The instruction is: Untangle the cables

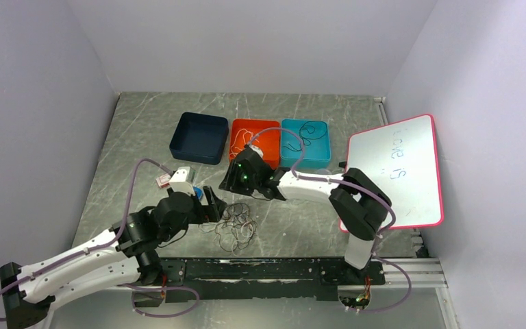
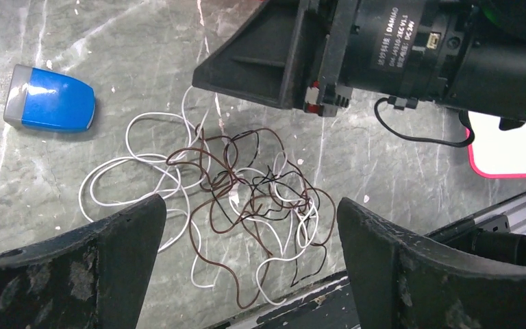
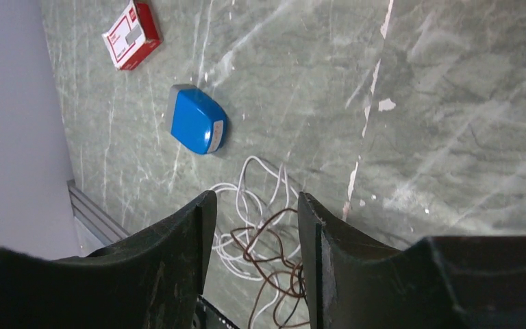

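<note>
Cables (image 1: pixel 231 229) on table (image 1: pixel 144 137), near front edge; bins (image 1: pixel 255 122) in row behind.

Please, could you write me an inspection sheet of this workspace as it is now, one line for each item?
Surface: grey veined table with some white flecks.
Job's things: cables, white, brown and black, in one tangle near the front; a dark cable lies in the teal bin.
Clutter: blue object, red-and-white box, navy bin, orange bin, whiteboard at the right.
Grippers: left gripper wide open above the tangle; right gripper open, empty.
Cables: lilac hoses along both arms, clear of the tangle.
Surroundings: plain walls on three sides.
</note>
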Controlling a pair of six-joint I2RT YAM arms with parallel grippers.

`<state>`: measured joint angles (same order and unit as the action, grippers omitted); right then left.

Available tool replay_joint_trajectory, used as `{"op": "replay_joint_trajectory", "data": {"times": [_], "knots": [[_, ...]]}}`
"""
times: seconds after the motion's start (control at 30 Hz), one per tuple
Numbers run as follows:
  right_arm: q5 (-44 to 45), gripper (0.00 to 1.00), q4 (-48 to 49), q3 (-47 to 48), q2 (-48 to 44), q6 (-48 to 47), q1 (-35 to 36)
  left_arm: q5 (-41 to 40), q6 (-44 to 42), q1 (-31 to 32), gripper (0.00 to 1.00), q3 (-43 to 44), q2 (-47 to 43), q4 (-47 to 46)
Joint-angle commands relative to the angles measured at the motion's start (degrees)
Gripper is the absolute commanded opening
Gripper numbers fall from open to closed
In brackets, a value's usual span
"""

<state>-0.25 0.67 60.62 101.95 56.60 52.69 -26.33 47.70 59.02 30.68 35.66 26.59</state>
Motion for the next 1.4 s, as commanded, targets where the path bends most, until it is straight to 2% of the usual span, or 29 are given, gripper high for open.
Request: {"op": "replay_joint_trajectory", "data": {"times": [0.0,0.1,0.3,0.6,0.77,0.9,1.07,1.3,1.37], "knots": [[1.25,0.5,1.13,2.94,3.12,0.44,0.14,-0.89,-0.53,-0.05,1.0,1.01,0.88,-0.67],[1.4,0.47,1.01,3.65,4.71,0.35,0.29,-3.53,1.44,-0.05,0.99,1.54,2.08,0.26],[-0.57,0.39,0.43,5.19,6.8,-0.44,0.64,-4.31,-0.81,0.02,0.99,2.66,3.89,0.07],[-0.16,0.1,0.84,4.78,4.69,-2.34,0.77,-3.06,-0.37,-0.05,0.99,2.84,4.48,-0.61],[1.53,0.0,-0.59,5.01,-1.34,-6.62,1.19,-2.98,-0.07,-0.05,0.99,2.61,2.0,-1.27],[1.02,0.0,-3.52,5.26,-7.0,-8.74,1.26,-2.68,-4.2,-0.01,0.99,0.45,-2.74,-6.42],[-2.19,0.0,-11.54,8.85,-11.92,-12.1,1.34,-2.62,-13.4,-0.04,0.99,-1.94,-6.7,-14.24],[-4.88,0.0,-15.77,10.78,-18.85,-12.26,1.36,0.3,-24.55,-0.04,1.0,-4.29,-6.55,-25.32],[-5.13,0.0,-16.18,11.25,-20.52,-11.75,1.36,1.07,-28.37,-0.04,0.95,-5.1,-6.44,-28.44]]}}
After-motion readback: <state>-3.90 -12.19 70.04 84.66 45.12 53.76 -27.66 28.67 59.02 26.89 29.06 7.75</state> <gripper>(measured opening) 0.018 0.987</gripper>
